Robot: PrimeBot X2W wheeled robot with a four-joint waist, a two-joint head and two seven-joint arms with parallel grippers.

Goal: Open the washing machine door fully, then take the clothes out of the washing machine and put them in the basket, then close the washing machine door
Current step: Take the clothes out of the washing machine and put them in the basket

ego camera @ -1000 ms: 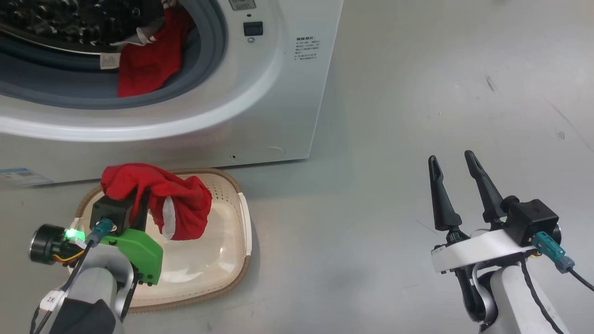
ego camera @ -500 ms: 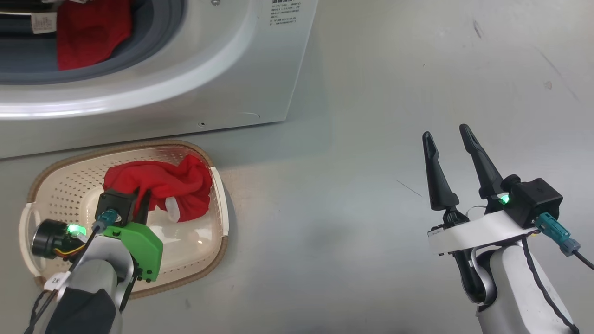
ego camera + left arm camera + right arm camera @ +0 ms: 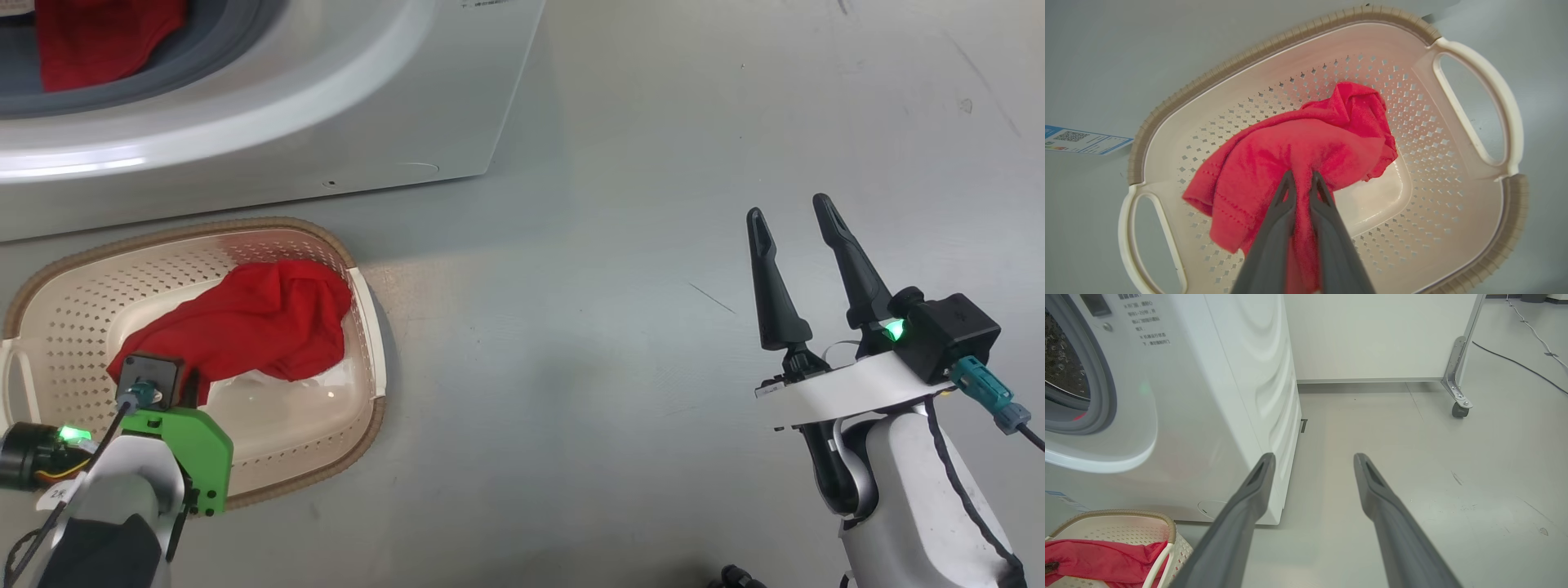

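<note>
Clothes (image 3: 1298, 143), soft red, in perf. plastic basket (image 3: 1453, 122)

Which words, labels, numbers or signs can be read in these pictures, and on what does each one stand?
None can be quoted with certainty.
Printed notice on the washing machine front: several short lines of characters, too blurred to read.
Label sticker with a QR code, low on the same front: print too small to read.
White tag on the left arm: a short mark, too blurred to read.
</note>
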